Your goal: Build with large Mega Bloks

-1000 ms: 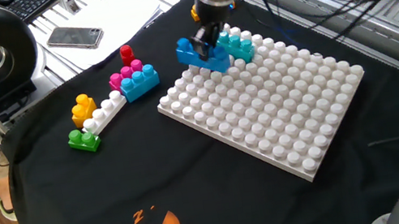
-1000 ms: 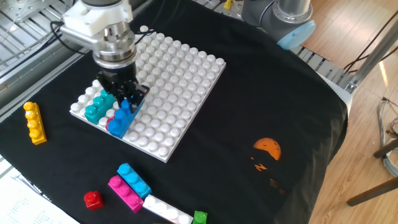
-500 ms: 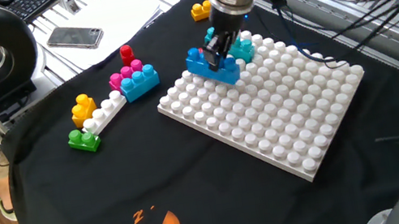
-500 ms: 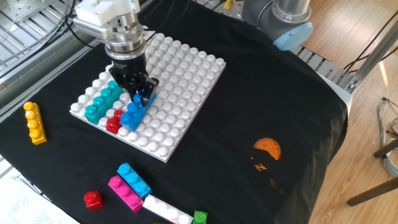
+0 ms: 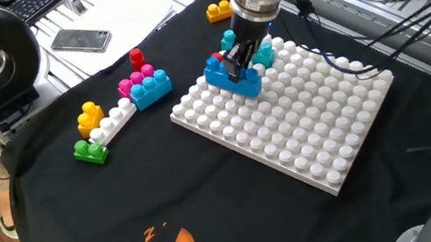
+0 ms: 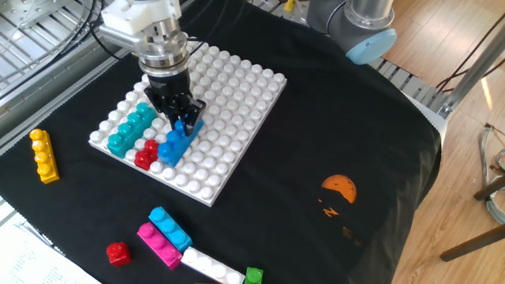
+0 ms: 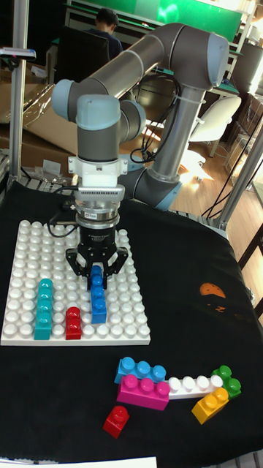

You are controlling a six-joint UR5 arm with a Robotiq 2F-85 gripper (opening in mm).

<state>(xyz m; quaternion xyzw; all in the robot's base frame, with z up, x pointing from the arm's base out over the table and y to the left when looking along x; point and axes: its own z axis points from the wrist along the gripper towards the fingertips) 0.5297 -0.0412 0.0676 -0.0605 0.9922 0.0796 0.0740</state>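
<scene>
My gripper (image 5: 235, 62) (image 6: 181, 120) (image 7: 96, 272) is shut on the far end of a long blue brick (image 5: 234, 79) (image 6: 175, 143) (image 7: 98, 300). The brick is low on the white studded baseplate (image 5: 305, 123) (image 6: 229, 102) (image 7: 22, 248), near the middle of one edge. A short red brick (image 6: 145, 155) (image 7: 73, 322) stands right beside it, and a long teal brick (image 5: 262, 50) (image 6: 130, 129) (image 7: 44, 307) lies one row further. Whether the blue brick is fully seated on the studs I cannot tell.
Loose bricks lie on the black cloth off the plate: red (image 5: 137, 59), pink (image 5: 132, 85), light blue (image 5: 154, 88), white (image 5: 117, 119), orange-yellow (image 5: 90, 117), green (image 5: 90, 151). A yellow brick (image 5: 218, 11) (image 6: 44, 156) lies beyond the plate. A phone (image 5: 81, 40) rests nearby.
My gripper has carried the blue brick from over the red brick and brought it down beside it.
</scene>
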